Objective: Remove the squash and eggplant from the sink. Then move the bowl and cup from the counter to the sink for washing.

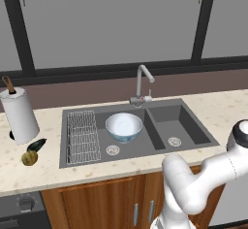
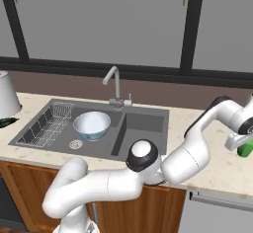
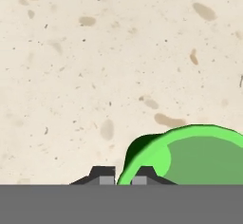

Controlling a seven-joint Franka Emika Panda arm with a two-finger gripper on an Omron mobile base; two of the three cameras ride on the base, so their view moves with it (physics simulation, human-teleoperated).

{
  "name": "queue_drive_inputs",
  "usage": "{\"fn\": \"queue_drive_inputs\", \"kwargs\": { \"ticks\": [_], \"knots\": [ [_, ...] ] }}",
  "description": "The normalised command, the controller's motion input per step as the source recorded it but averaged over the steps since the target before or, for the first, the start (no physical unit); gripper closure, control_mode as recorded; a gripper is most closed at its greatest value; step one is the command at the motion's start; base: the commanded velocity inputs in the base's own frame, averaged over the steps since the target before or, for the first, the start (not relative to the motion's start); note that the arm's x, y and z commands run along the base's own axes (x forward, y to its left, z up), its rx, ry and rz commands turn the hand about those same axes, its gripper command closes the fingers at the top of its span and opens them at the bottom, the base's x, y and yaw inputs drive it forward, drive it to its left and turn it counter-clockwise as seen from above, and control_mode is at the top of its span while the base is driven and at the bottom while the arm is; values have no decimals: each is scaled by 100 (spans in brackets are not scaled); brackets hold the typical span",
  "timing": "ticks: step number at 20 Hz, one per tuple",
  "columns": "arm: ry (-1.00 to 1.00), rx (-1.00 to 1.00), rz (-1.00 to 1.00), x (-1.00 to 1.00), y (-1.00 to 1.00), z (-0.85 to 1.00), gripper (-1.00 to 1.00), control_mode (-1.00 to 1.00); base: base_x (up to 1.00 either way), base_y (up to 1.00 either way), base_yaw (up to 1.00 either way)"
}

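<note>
Cup, bright green and handleless, has its rim pinched by the closed tool.

Paper towel roll upright on a dark holder at the far left, wooden handle poking out of its top. Behind the roll, tall dark-framed windows. Below and right of the roll, wooden cabinet doors with metal handles; dark appliance knob directly below it

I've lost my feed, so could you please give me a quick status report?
Claw shut on cup rim, over the counter right of sink. Bowl already in sink. Squash, eggplant out. Nothing in the way.
</note>
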Motion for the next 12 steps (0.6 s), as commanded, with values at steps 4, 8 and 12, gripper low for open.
{"fn": "queue_drive_inputs", "kwargs": {
  "ticks": [4, 8, 12],
  "knots": [
    [2, 0, 6, -12, 16, 37, 100, -100, 0, 0, 0],
    [5, 0, 1, -14, 21, 36, 100, -100, 0, 0, 0],
    [3, 0, 0, -17, 19, 32, 100, -100, 0, 0, 0]
  ]
}}
